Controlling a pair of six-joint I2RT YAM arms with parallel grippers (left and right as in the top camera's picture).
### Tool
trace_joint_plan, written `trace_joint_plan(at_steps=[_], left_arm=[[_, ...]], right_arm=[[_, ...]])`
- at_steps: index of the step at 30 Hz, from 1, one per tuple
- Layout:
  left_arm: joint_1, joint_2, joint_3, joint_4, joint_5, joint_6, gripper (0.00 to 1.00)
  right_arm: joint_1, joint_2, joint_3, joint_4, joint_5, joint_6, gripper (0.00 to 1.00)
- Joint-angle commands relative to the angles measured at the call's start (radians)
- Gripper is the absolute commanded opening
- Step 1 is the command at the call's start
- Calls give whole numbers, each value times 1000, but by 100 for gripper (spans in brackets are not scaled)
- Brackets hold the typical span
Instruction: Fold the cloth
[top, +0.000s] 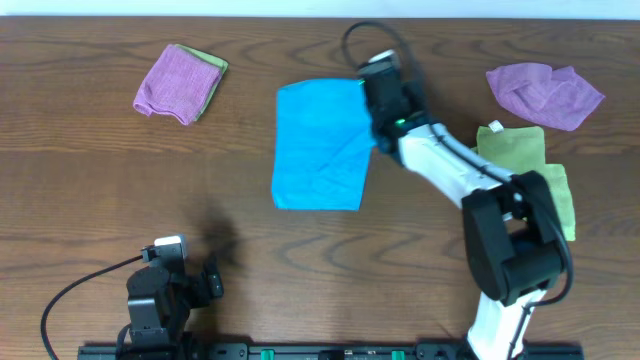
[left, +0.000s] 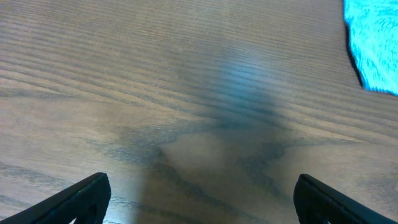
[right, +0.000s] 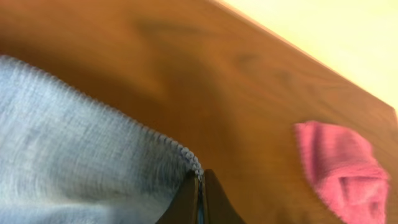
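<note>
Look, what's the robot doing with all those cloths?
The right hand is shut on a corner of the blue cloth, at its far right, probably to fold it over. The left hand sits open near the front of the table, holding nothing. The purple cloths and green cloths lie off to the sides.

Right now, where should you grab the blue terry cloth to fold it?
Its far right corner, from the right side: the blue cloth lies flat but for that raised corner, so only edges offer a lip, and the right gripper is shut there.
</note>
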Motion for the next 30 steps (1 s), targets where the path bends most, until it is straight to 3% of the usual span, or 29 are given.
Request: trace_joint_plan(at_steps=[1, 3, 6, 12, 19, 26, 30], left_arm=[[0, -6, -21, -16, -4, 21, 95], [0, -6, -21, -16, -4, 21, 95], [0, -6, -21, -16, -4, 21, 95], [0, -6, -21, -16, -4, 21, 95], [0, -6, -21, -16, -4, 21, 95], [0, -6, -21, -16, -4, 21, 95], [0, -6, -21, -16, -4, 21, 95]], right_arm=[[-61, -4, 15, 60, 39, -5, 27], [-82, -4, 15, 93, 39, -5, 49], [-92, -4, 15, 93, 47, -6, 56], [-5, -44, 16, -86, -13, -21, 58], [171, -73, 16, -381, -391, 45, 58], [253, -73, 15, -451, -627, 98, 59], [245, -64, 15, -453, -640, 131, 59]])
